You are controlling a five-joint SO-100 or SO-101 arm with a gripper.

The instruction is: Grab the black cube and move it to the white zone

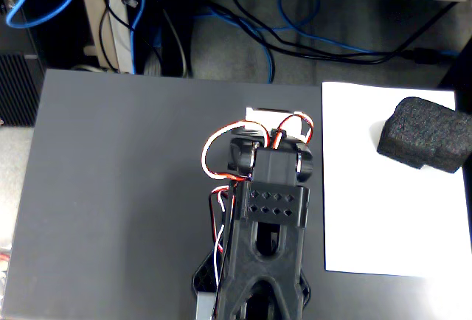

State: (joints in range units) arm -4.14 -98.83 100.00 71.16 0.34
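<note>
**Already there: cube sits on the white sheet, arm folded at centre**

Right, fixed view from above, and the black cube is lying on the white zone, up in the sheet's top-right corner. It looks tilted a bit, its right end running close to the frame edge. Coarse foam texture, rounded corners, nothing touching it.

White zone covers the right part of the dark grey table, its left edge just beside the arm.

The arm comes up from the bottom edge, approx. mid-table, glossy black w/ a grid of holes on the upper link. Red, white and black wires loop off its left side. The gripper is tucked under the arm at the top end; only a small white part shows past the black body, so can't tell how far the jaws are apart or whether anything's between them. It's well apart from the cube.

Beyond the table's far edge: blue and black cables on the floor, under a desk edge.
</note>
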